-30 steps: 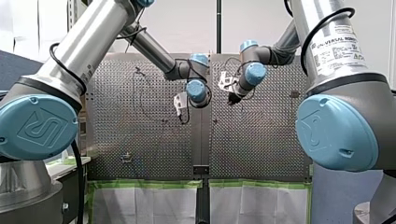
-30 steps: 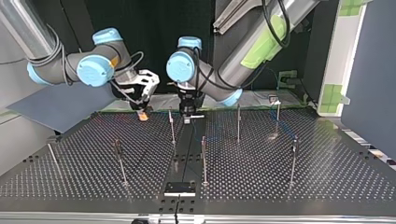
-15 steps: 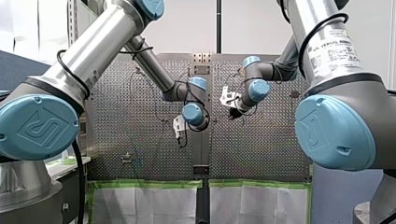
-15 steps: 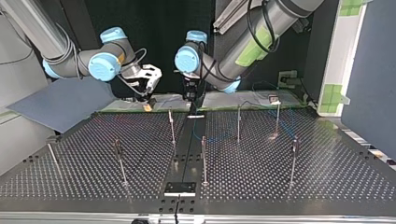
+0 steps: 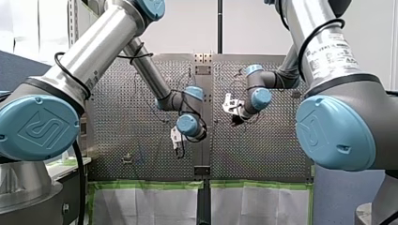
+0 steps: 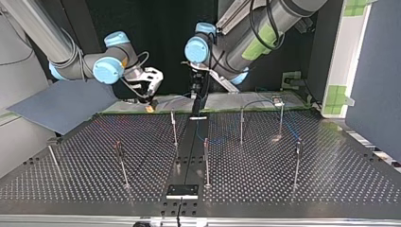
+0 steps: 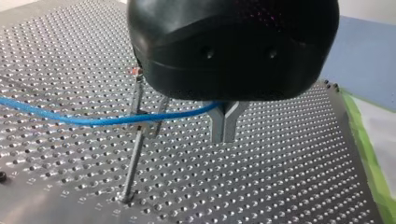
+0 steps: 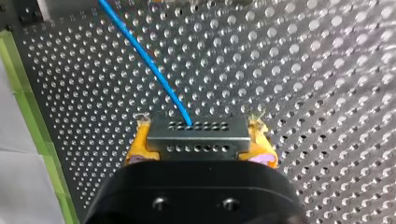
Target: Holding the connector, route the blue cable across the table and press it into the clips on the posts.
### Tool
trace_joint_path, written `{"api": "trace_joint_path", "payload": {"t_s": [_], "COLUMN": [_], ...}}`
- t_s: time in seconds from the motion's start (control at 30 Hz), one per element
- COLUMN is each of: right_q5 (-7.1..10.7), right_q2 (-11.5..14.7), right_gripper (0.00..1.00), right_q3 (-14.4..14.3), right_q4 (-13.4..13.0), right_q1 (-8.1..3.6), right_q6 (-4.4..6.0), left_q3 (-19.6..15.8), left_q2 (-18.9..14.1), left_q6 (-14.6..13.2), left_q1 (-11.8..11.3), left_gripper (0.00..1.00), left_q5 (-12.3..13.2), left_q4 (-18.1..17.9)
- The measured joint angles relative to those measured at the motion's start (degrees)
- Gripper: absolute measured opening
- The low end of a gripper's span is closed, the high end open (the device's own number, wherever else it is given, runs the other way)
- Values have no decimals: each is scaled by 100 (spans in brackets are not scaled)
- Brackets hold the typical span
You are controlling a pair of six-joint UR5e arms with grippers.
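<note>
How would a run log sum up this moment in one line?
left gripper: shut on blue cable | right gripper: shut on connector | blue cable crosses post, clip seating unclear

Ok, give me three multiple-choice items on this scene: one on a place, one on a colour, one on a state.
1. The connector sits: A in my left hand; B in my right hand; C hanging loose.
2. My right hand's pads are: A yellow; B green; C white.
3. My left hand is: A wide open; B shut on nothing; C shut on the cable.

1 B: the right wrist view shows it clamped between the pads.
2 A: yellow shows on either side of the connector.
3 C: its fingers meet where the blue cable runs in.
</note>
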State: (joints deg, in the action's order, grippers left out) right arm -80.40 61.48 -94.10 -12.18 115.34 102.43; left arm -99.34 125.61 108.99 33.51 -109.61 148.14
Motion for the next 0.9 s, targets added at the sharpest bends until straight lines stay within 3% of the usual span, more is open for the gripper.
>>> {"api": "trace_joint_path", "payload": {"t_s": [0.3, 0.57, 0.9], "right_q5": [118, 218, 332], "right_q2": [-52, -106, -195], "right_gripper": [0, 0, 0], "right_q3": [0, 1, 16], "right_q4": [-287, -475, -671], "right_q1": [-162, -212, -279], "right_q6": [100, 104, 116], "left_q3": [137, 549, 1055], "left_q2": [1, 199, 486], "left_q6": [120, 127, 123], "left_q1": [-82, -104, -235], "left_gripper": [0, 0, 0], "left_q5": [300, 412, 314], "left_q4": [-226, 59, 301]}}
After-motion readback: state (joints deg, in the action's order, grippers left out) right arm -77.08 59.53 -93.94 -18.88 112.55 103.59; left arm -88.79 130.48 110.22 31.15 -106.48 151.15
